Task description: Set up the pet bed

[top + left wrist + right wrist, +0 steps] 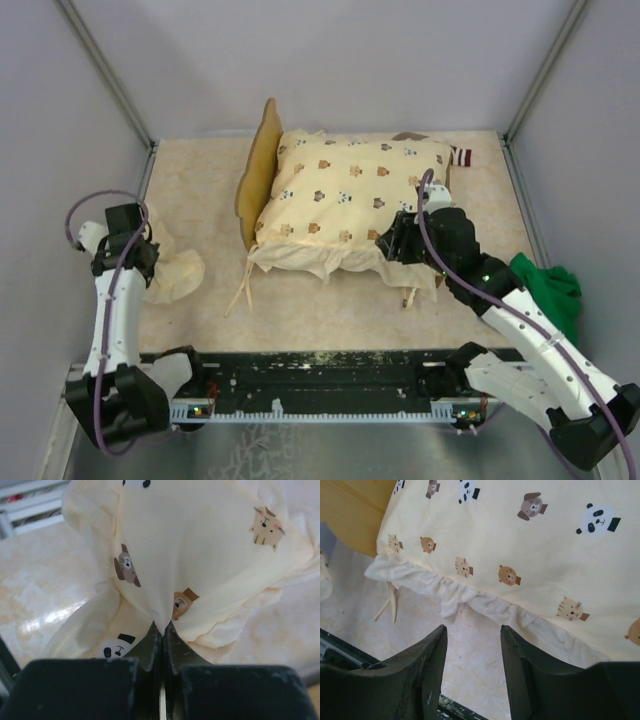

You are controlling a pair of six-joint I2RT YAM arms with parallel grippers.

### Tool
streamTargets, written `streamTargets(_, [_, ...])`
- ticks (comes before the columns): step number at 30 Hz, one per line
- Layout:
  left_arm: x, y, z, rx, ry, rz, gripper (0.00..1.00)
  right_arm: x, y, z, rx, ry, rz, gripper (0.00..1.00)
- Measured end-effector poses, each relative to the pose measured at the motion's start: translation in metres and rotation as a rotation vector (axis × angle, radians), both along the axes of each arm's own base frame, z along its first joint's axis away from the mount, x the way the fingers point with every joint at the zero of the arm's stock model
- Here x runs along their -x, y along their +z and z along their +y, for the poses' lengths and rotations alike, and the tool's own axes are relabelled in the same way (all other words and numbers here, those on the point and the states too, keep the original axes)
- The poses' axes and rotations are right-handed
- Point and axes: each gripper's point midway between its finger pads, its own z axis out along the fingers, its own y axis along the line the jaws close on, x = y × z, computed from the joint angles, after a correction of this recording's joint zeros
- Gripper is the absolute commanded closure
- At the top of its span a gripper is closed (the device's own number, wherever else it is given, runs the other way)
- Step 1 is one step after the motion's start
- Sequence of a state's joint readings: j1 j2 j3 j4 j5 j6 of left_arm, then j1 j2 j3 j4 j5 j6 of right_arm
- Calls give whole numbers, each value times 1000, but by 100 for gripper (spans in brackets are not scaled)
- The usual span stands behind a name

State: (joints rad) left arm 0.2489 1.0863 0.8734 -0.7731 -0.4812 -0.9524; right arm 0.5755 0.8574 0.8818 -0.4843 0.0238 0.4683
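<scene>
The pet bed stands mid-table, its light-wood headboard (262, 165) upright at the left end; that board also fills a corner of the right wrist view as wood (350, 510). A cream animal-print quilt (340, 195) lies over the frame and hides its base. A ruffled hem (470, 597) runs along the quilt (530, 540). My right gripper (392, 240) is open at the quilt's near right edge, and in its own view the gripper (472, 632) holds nothing. Far left, my left gripper (150, 258) is shut on the cream printed pillow (178, 275). The pillow's (200, 545) fabric is pinched in that gripper (161, 626).
A green cloth (548, 285) lies at the right, beside my right arm. A small striped item (460, 156) sits behind the bed's right end. Cream tie strings (240, 295) trail off the quilt onto the table. A black rail (330, 385) runs along the near edge.
</scene>
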Motion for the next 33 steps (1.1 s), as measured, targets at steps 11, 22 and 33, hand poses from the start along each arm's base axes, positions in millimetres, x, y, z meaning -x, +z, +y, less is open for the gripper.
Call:
streamTargets(11, [-70, 169, -69, -115, -667, -461, 100, 5, 11, -10, 38, -4, -26, 53])
streamTargets(22, [-61, 282, -223, -113, -1259, -730, 100, 7, 14, -11, 32, -3, -36, 53])
streamTargets(33, [-96, 239, -360, 37, -1435, -590, 98, 8, 10, -15, 50, -16, -21, 53])
